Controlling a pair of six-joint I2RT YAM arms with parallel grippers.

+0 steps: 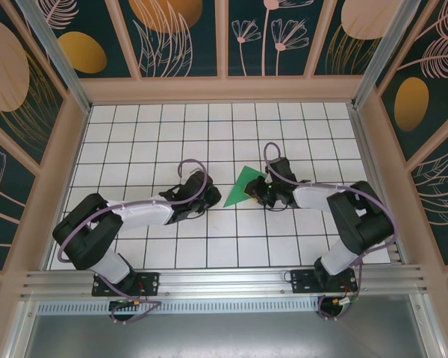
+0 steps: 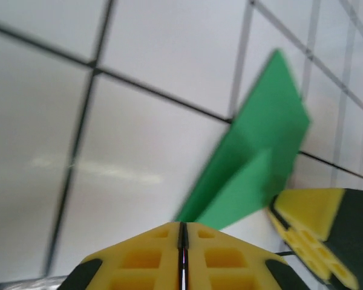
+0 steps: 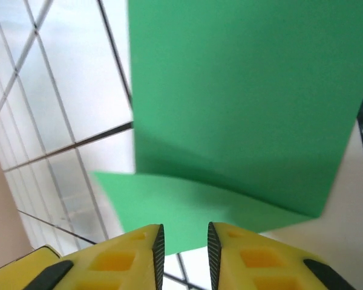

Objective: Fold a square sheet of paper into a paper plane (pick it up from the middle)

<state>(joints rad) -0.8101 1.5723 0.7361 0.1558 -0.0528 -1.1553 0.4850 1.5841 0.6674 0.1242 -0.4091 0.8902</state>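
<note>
Green square sheet of paper (image 1: 241,188) is a creased wedge at this point, sitting mid-grid on the surface (image 1: 172,134) between the two arms, with one flap standing up. The right hand (image 3: 184,234) is at its edge with the jaws a little apart, so it looks released (no pinch that I can see). The left hand (image 2: 183,237) is clenched on nothing, just short of the paper's pointed end. For the crease I'd pin the lower layer flat with the left and let the right take only the raised flap near its middle, so it doesn't skew.
</note>
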